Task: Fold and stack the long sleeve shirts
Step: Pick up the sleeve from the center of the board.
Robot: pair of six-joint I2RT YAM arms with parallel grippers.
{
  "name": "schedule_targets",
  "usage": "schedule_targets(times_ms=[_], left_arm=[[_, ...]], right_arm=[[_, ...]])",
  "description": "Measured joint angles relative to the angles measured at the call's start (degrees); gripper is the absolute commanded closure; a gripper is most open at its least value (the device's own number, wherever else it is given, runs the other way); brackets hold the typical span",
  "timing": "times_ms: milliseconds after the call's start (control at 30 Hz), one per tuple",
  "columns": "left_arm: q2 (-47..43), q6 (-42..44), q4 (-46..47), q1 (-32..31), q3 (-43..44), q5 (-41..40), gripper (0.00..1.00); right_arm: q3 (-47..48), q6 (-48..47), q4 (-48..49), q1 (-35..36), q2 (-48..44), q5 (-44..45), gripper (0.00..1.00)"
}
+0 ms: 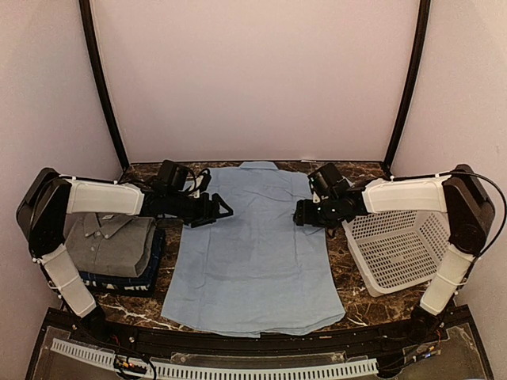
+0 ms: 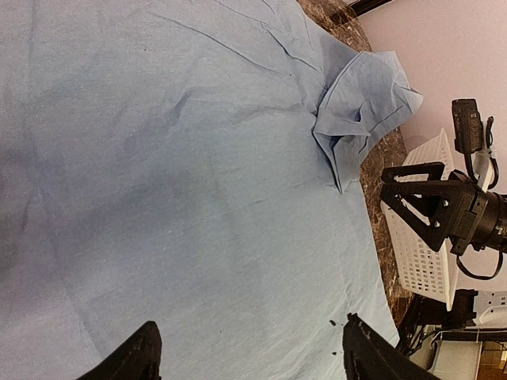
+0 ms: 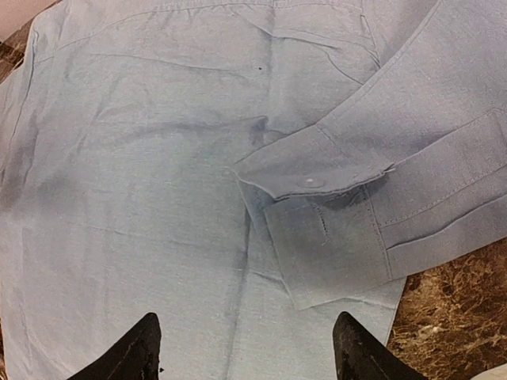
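– Fingertips come first: the black tips of the right gripper sit at the bottom of its wrist view, standing apart with only blue cloth showing between them.

– Is it holding anything?

– No. Its jaws are spread and empty, just above the light blue shirt, at that shirt's right edge. A folded-in sleeve crosses the shirt's body there, and its cuff lies open on the cloth.

– And the left gripper?

– It hovers over the light blue shirt's left edge, opposite the right one. Its jaws are also wide apart, with nothing gripped.

– How does the shirt itself lie?

– It is spread flat on the marble table, with its collar at the far end and its hem towards the arm bases.

– Where are the others?

– The grey shirt is folded to the left of the light blue shirt, just beside it. It lies on top of a dark navy shirt, of which only the edges show.

– Anything else?

– A white lattice basket stands to the right of the light blue shirt, close to it.
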Motion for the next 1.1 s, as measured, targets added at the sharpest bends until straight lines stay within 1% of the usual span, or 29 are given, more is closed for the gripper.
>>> schedule_targets(times_ms=[133,400,767,967,1100], left_arm=[[0.04,-0.15,0.00,0.00,0.02,-0.09,0.23],[0.04,-0.33,0.00,0.00,0.04,-0.13,0.23],[0.04,-0.46,-0.02,0.00,0.33,-0.37,0.23],[0.04,-0.46,-0.04,0.00,0.42,-0.61,0.23],[0.04,-0.46,-0.22,0.00,0.70,-0.76,0.23]], right_arm=[[-2.34,2.99,3.23,-0.04,0.28,1.01,0.27],[-3.58,6.45,4.48,-0.59,3.87,3.72,0.26],[-3.72,7.78,6.84,-5.03,5.81,3.82,0.22],[-3.72,7.80,7.41,-6.95,6.03,3.65,0.23],[-3.72,7.76,8.31,-7.63,6.08,3.69,0.27]])
